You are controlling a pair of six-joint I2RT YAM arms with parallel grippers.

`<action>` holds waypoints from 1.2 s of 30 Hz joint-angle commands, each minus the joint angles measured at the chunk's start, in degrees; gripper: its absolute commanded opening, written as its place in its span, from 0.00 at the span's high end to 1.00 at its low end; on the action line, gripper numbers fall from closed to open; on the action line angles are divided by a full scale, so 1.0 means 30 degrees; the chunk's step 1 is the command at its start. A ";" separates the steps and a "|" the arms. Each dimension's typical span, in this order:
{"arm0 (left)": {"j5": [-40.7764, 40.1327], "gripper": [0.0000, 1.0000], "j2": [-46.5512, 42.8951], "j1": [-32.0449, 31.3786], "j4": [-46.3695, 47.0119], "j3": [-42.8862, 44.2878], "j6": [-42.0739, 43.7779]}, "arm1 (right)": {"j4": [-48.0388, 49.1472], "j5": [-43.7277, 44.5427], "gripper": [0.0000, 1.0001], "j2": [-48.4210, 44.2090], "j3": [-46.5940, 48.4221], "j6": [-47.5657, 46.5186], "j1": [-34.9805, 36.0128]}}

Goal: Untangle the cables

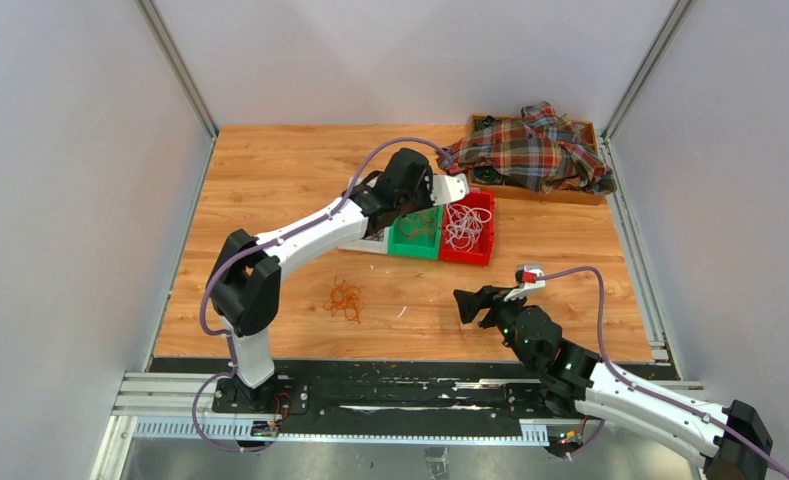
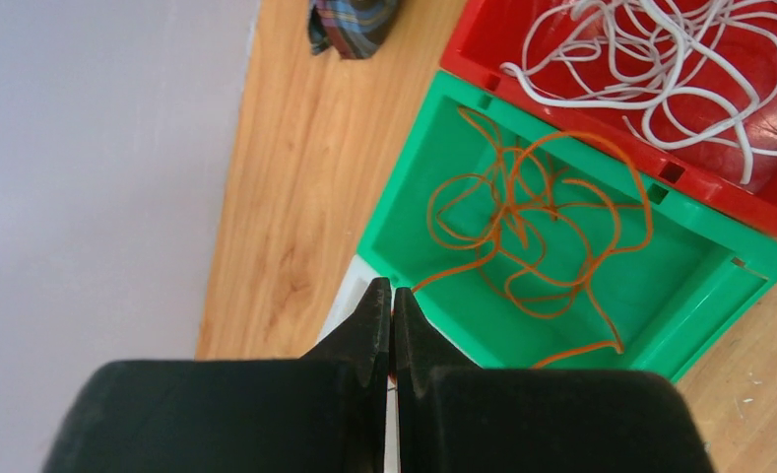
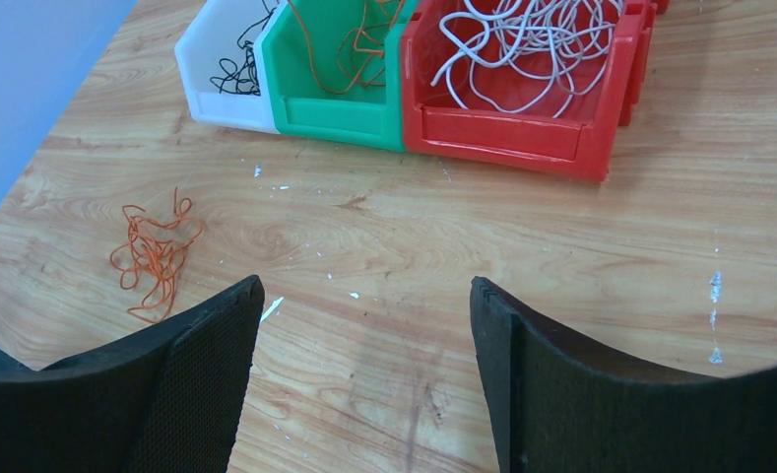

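Sorting step: your left tool (image 2: 392, 296) closed above green bin (image 2: 401, 168), right tool (image 3: 364, 291) open. Next, pick loose orange cables (image 3: 153, 256) off surface (image 3: 414, 246).

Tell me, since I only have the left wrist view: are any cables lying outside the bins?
Observer: Yes, a clump of orange cables lies loose on the table, nearer the arm bases than the bins.
Operator: Is the right end effector holding anything?
Observer: No, the right end effector is open and empty above bare wood, to the right of that clump.
Operator: What is the white edge beside my green bin?
Observer: That is a white bin with black cables in it, set right against the green bin.
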 commanded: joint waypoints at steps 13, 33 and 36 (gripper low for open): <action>0.1230 0.99 0.3185 -0.0102 0.1757 0.0659 0.0019 | 0.0738 0.1034 0.23 -0.0725 -0.0961 0.0618 -0.0318; 0.6531 0.63 0.5877 0.2279 -0.3013 0.5395 -0.3420 | 0.0820 0.0800 0.24 -0.0873 -0.0933 0.0486 -0.0405; 0.8252 0.42 0.5805 0.2388 -0.5202 0.6560 -0.3592 | 0.0822 0.0701 0.25 -0.0687 -0.0783 0.0384 -0.0409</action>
